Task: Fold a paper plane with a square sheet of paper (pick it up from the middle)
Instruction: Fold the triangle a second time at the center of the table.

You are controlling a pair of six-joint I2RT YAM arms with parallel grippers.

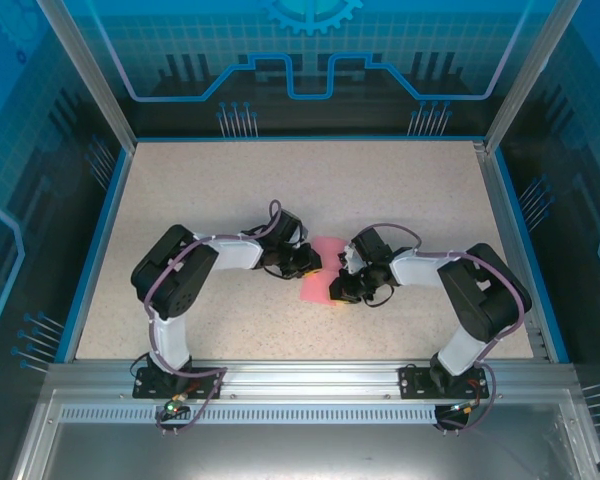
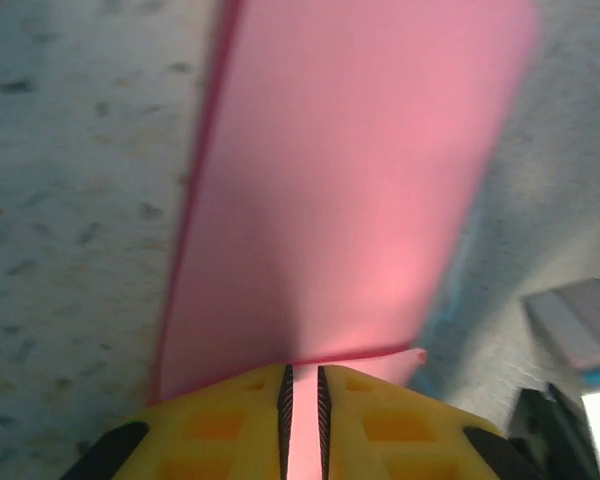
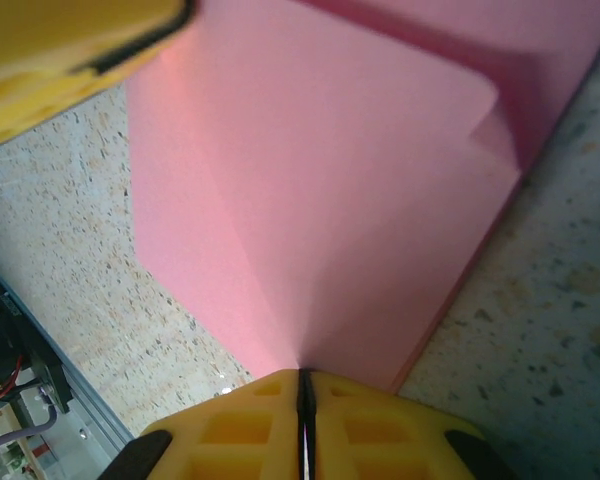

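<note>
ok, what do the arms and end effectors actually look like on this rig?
Both the left arm and right arm have white links between bulky black joint housings, with lilac cables looped along the outside. The left end effector and right end effector have yellow fingers with recessed square pockets and thin black ribbed inner pads.

Layout around the pink-red matte paper sheet [image 1: 318,275], centre of the speckled beige tabletop [image 1: 230,190].
Sheet lies on the tabletop. Left gripper [image 1: 308,262] (black body, yellow fingers) is at the sheet's left edge, and right gripper [image 1: 340,287] (same build) at its right near edge. The left is closing on the sheet's margin, and the right is clamped on it. The glass enclosure wall [image 1: 310,60] stands behind the sheet, well apart.
</note>
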